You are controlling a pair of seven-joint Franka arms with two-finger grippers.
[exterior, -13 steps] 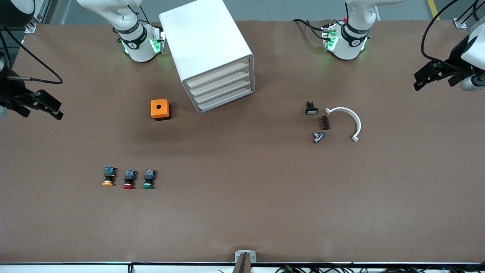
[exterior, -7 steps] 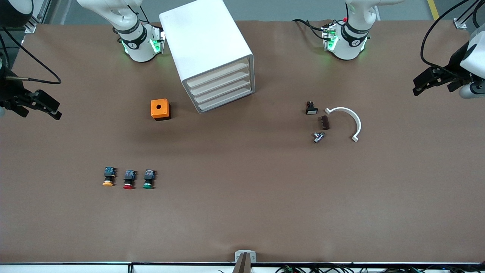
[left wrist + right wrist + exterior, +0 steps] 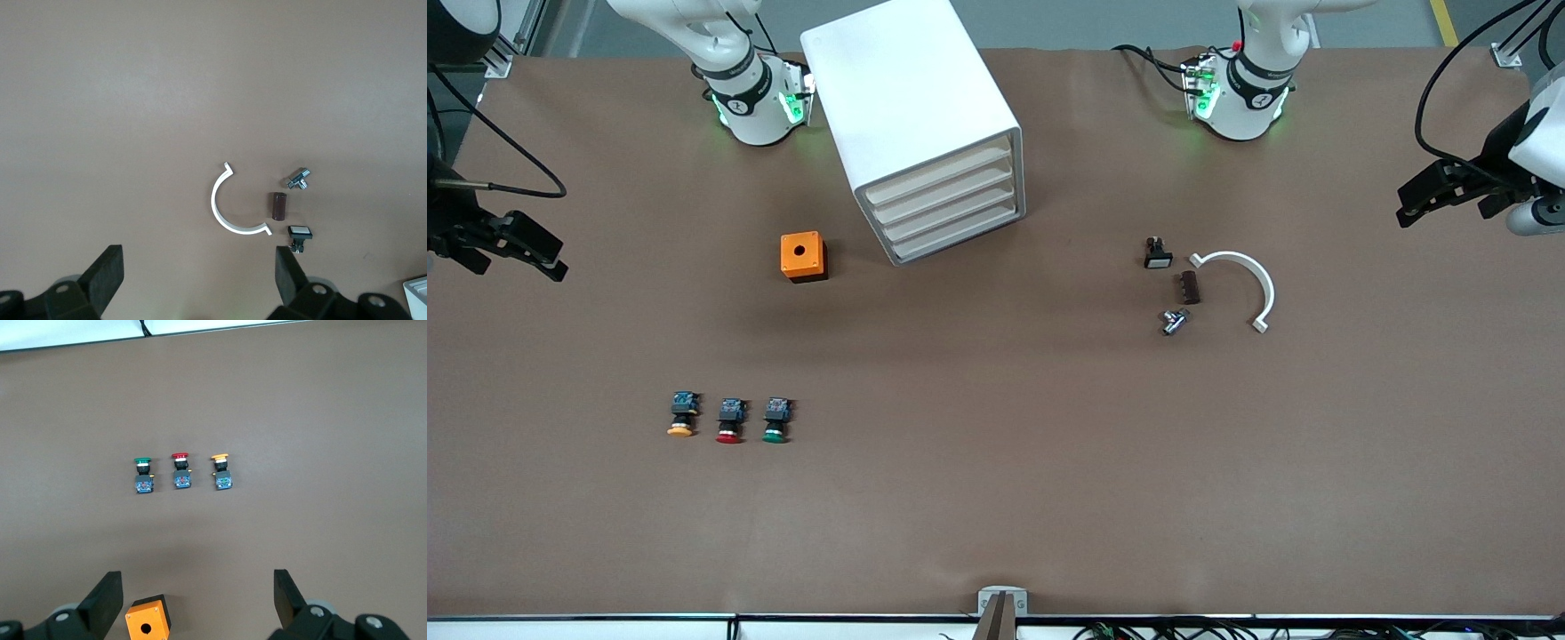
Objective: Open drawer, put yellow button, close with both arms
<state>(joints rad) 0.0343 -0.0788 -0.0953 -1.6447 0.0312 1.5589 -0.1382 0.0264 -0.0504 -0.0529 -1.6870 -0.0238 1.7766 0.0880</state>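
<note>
The white cabinet (image 3: 911, 98) stands between the arm bases, and all its drawers are shut, including the top drawer (image 3: 935, 171). The yellow button (image 3: 682, 416) lies on its side at the right arm's end of a row of three buttons, near the front camera. It also shows in the right wrist view (image 3: 221, 473). My right gripper (image 3: 547, 253) hangs open and empty over the table's edge at the right arm's end; its open fingers frame the right wrist view (image 3: 197, 590). My left gripper (image 3: 1418, 194) hangs open and empty over the other end (image 3: 197, 270).
A red button (image 3: 729, 420) and a green button (image 3: 775, 420) lie beside the yellow one. An orange cube with a hole (image 3: 803, 256) sits beside the cabinet. A white curved piece (image 3: 1249, 280), a black switch (image 3: 1158, 255), a brown cylinder (image 3: 1190, 286) and a metal fitting (image 3: 1174, 321) lie toward the left arm's end.
Both grippers have drifted only slightly at the table's ends. Nothing on the table has moved.
</note>
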